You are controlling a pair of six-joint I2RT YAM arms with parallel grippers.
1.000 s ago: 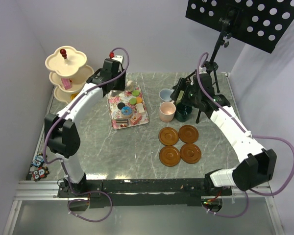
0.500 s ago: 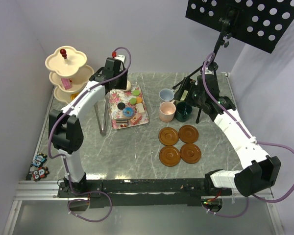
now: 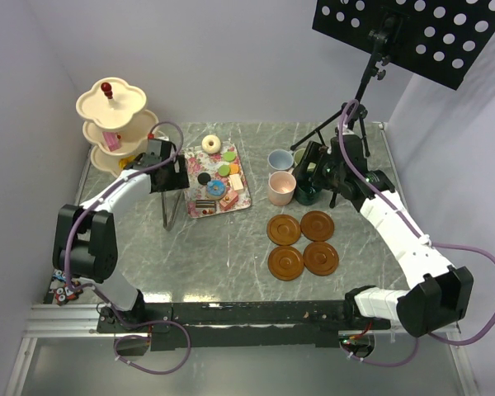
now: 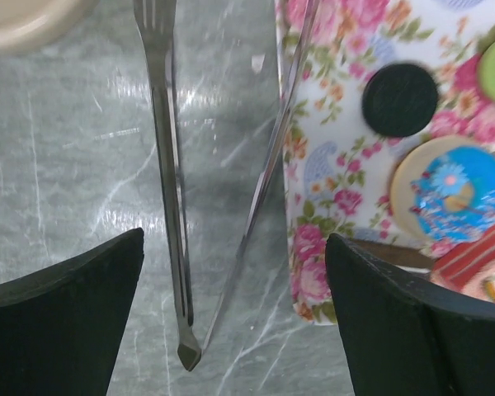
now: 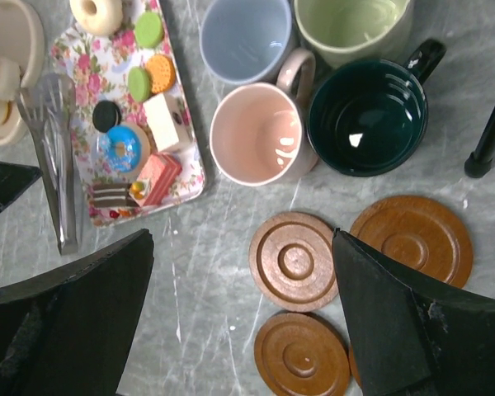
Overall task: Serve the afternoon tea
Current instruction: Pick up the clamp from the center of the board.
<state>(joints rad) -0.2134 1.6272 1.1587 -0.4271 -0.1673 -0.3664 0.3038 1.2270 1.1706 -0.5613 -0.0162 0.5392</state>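
Observation:
Small toy cakes and macarons (image 3: 214,186) lie on the floral tray (image 3: 191,180); a blue donut (image 4: 450,186) and a black macaron (image 4: 400,99) show in the left wrist view. My left gripper (image 3: 172,173) (image 4: 235,322) stands open just above the table, over the hinge end of the metal tongs (image 4: 169,206). The cream three-tier stand (image 3: 115,124) is at the far left. Light blue (image 5: 247,37), light green (image 5: 351,25), pink (image 5: 256,136) and dark green (image 5: 367,115) mugs stand clustered. My right gripper (image 3: 309,177) (image 5: 243,322) hangs open and empty by the dark green mug.
The tongs (image 3: 168,206) lie on the marble table (image 3: 214,256) just left of the tray. Several saucers (image 3: 301,243) sit in a square in front of the mugs. A black tripod (image 3: 355,124) with a dotted board stands behind the right arm. Small toys (image 3: 64,280) lie at the left edge.
My left gripper has opened and let go of the tongs, which now rest on the table. The left arm has swung left, off the tray. The right arm has barely moved.

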